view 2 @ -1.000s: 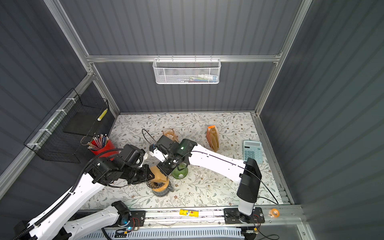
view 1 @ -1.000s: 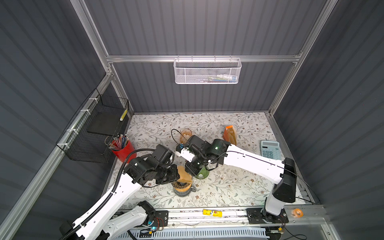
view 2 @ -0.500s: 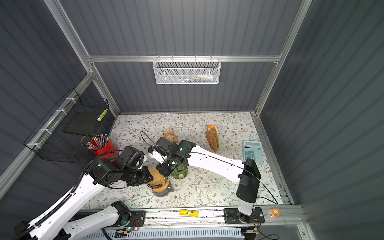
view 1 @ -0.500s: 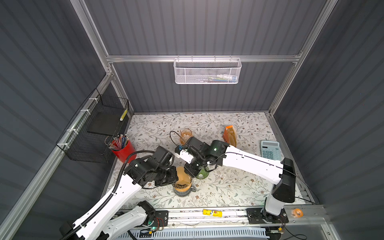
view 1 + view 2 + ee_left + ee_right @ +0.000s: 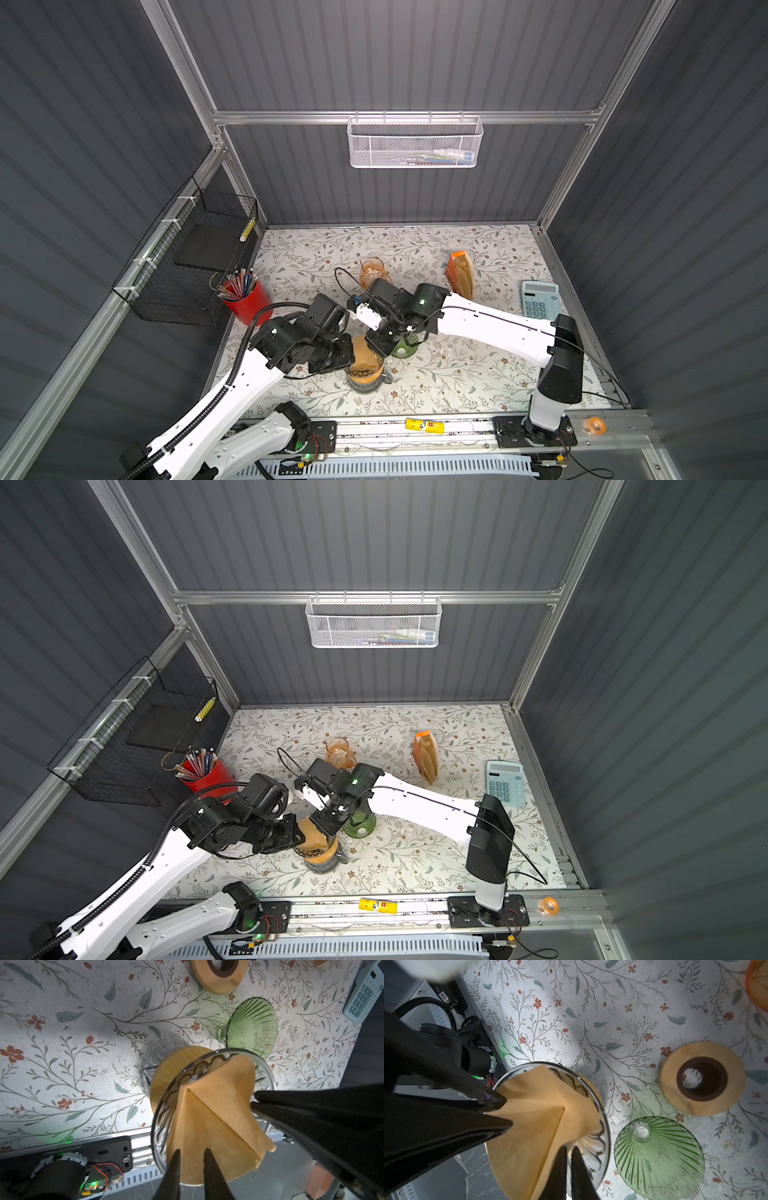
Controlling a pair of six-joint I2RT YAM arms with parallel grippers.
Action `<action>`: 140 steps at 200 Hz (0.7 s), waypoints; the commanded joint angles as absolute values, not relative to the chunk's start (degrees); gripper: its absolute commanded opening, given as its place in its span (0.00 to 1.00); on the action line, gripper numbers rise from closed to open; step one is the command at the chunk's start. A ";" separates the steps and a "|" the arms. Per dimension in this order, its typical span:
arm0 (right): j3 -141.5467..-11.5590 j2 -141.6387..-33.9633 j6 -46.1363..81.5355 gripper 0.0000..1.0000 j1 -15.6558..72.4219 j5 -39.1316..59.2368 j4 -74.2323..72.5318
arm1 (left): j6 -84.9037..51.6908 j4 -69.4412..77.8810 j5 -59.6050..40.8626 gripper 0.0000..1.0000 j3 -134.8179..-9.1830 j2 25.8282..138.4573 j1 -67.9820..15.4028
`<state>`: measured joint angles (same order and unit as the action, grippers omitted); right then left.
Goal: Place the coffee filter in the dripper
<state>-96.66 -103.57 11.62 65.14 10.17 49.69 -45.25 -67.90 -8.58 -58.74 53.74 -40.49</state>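
Left claw (image 5: 191, 1157) — its two black fingers are part open at one edge of the brown paper cone filter (image 5: 218, 1118), with a thin strip of paper showing between the tips. Right claw (image 5: 569, 1153) has its fingers almost together and pinches the opposite edge of the same filter. The filter's pointed end lies inside the clear glass dripper (image 5: 158, 1118). Part of its wide edge stands out past the rim, and bare ribbed glass shows on one side, so it is not pressed flush to the wall. The dripper carries a pale wooden collar (image 5: 166, 1064) and stands on a clear glass server (image 5: 149, 1057). In both top views this stack sits towards the front of the floral-patterned desk (image 5: 478, 374), between the two arms. Just beside it rests a green ribbed glass cone (image 5: 658, 1157). A round wooden ring with a dark centre hole (image 5: 702, 1082) lies near that cone — apart from both. A pale blue calculator (image 5: 540, 299) lies well apart, by the right wall.
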 commanded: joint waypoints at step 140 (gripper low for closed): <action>-97.31 -101.98 12.22 0.17 65.56 8.31 49.97 | -45.52 -69.00 -7.16 0.22 -58.49 52.83 -40.78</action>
